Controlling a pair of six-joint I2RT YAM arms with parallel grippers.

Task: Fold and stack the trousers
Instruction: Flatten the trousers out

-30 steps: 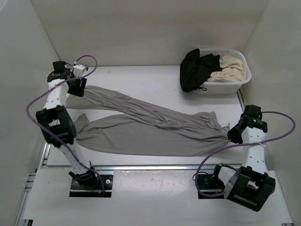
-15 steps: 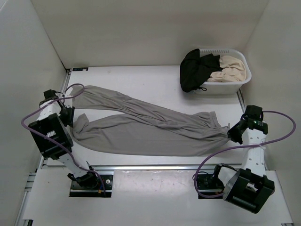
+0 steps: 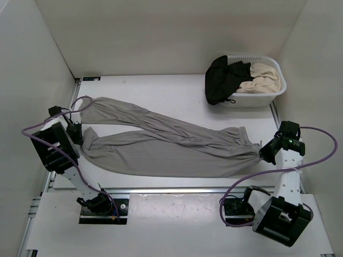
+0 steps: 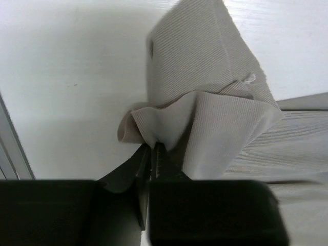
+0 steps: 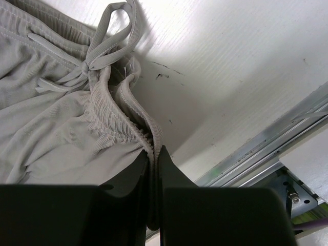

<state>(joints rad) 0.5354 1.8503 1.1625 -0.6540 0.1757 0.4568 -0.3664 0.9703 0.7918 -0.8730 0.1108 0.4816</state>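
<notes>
Where the table (image 3: 161, 91) meets its far right corner, a white basket (image 3: 280, 85) holds two things: a black garment (image 3: 221, 80) that fills its left half and spills over the left rim down toward the tabletop, and a cream garment (image 3: 262, 76) bunched in its right half. The trousers (image 3: 161, 144) lie outside it, spread flat across the middle of the table. Their waist is at the near right and the two legs run leftward in a narrow V, one leg ending at the far left and the other at the near left. The left gripper (image 4: 154, 148) has its fingers pressed almost together on the crumpled hem of the nearer leg, with a fold of grey cloth caught between them. The right gripper (image 5: 155, 151) pinches the gathered elastic edge of the waist, just beside the knotted drawstring (image 5: 97, 46) and close to the metal rail (image 5: 266, 148) at the table's right side. From above, the fingertips of both grippers can be seen at the cloth, and the grips show closer in the wrist views. There the dark gripper bodies block the lower part of each picture, and how deep the cloth sits in either grip cannot be told. The garments hide the inside of the basket.
</notes>
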